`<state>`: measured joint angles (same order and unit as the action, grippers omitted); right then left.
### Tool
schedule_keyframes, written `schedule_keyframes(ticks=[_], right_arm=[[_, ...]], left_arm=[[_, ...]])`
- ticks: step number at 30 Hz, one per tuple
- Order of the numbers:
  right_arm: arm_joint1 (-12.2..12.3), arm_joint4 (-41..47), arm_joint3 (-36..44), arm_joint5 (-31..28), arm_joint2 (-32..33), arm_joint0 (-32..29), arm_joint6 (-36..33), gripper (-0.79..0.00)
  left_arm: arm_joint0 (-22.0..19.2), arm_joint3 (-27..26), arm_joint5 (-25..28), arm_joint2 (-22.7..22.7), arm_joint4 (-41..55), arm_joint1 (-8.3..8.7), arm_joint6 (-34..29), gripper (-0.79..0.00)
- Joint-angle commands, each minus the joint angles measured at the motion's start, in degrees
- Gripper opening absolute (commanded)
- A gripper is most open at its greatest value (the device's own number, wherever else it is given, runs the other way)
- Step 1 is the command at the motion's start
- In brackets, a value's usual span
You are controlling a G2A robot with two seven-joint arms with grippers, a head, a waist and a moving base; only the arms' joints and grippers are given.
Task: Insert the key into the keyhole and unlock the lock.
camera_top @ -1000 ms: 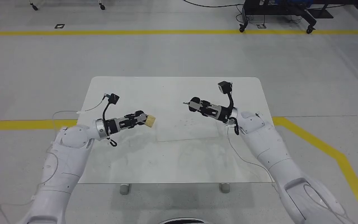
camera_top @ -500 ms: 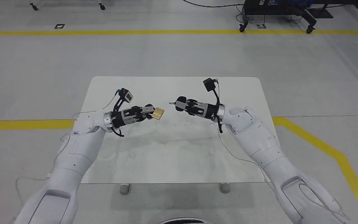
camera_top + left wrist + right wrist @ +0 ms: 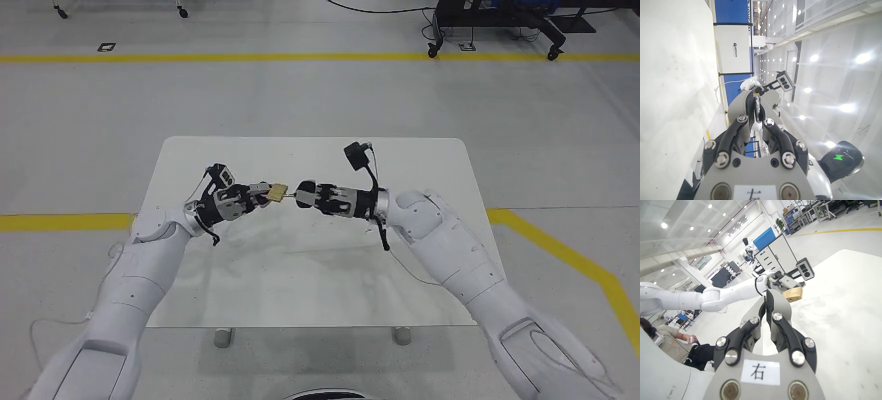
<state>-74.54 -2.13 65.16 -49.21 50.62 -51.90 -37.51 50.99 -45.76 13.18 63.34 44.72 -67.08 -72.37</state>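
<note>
From the top view, the two arms meet in the air above the middle of the white bench (image 3: 330, 270). The left gripper (image 3: 257, 194) is clamped on a brass padlock (image 3: 278, 190), whose body points at the right gripper (image 3: 302, 194). The right gripper pinches a small key (image 3: 291, 195). The key's tip reaches the padlock's near end; whether it sits in the keyhole cannot be told. In the left wrist view, the left gripper (image 3: 756, 99) has its pads closed on the padlock's silver shackle (image 3: 757, 108), with a sliver of brass showing past the fingertips. In the right wrist view, the right gripper (image 3: 767, 295) has its ribbed pads pressed together, the key hidden between them. Just beyond, the padlock (image 3: 793, 293) hangs from the left gripper (image 3: 788, 284) above the bench (image 3: 838, 313).
</note>
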Motion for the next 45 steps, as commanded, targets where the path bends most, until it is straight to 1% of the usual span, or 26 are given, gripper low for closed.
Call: schedule_keyframes(ticks=[1,5,11,17,24,33,36,38,41,45], right_arm=[[-0.4,-0.3,0.3,0.0,-1.4,0.9,-0.3,-0.785],[-1.5,-1.5,-0.3,0.5,-4.2,2.8,-0.3,-0.785],[-2.8,-5.4,-2.9,3.3,-5.9,4.7,4.3,-0.785],[-3.4,-7.9,-4.9,4.3,-6.3,5.4,7.7,-0.785],[-3.3,-8.5,-6.2,2.8,-4.6,5.2,10.2,-0.785],[-2.7,-8.7,-5.4,2.2,-2.7,4.1,10.1,-0.785],[-2.6,-8.4,-5.0,1.5,-2.2,3.7,10.2,-0.785],[-2.4,-7.5,-5.0,-0.1,-1.8,3.3,10.2,-0.785],[-2.2,-5.0,-5.4,-2.7,-0.9,2.7,10.2,-0.785],[-2.1,-0.4,-7.3,-1.2,0.9,2.0,12.4,-0.785]], left_arm=[[-0.6,0.4,-0.6,-0.1,0.6,-0.26,0.4,-0.785],[-1.5,1.1,-1.8,-0.1,2.7,-0.76,0.6,-0.785],[-2.2,2.0,-2.7,-0.4,2.6,-1.10,-1.3,-0.785],[-2.1,2.7,-3.2,-0.4,3.4,-1.35,-3.4,-0.785],[-2.0,3.8,-3.2,0.2,4.3,-1.44,-5.7,-0.785],[-2.2,4.7,-3.9,0.3,5.3,-1.76,-10.1,-0.785],[-2.6,5.2,-2.9,0.0,4.2,-1.82,-10.9,-0.785],[-2.9,5.3,-2.0,0.0,3.6,-1.87,-11.2,-0.785],[-3.1,5.5,1.1,-0.1,1.9,-1.87,-11.0,-0.785],[-3.1,4.8,5.4,-0.2,0.0,-1.92,-11.4,-0.785]])
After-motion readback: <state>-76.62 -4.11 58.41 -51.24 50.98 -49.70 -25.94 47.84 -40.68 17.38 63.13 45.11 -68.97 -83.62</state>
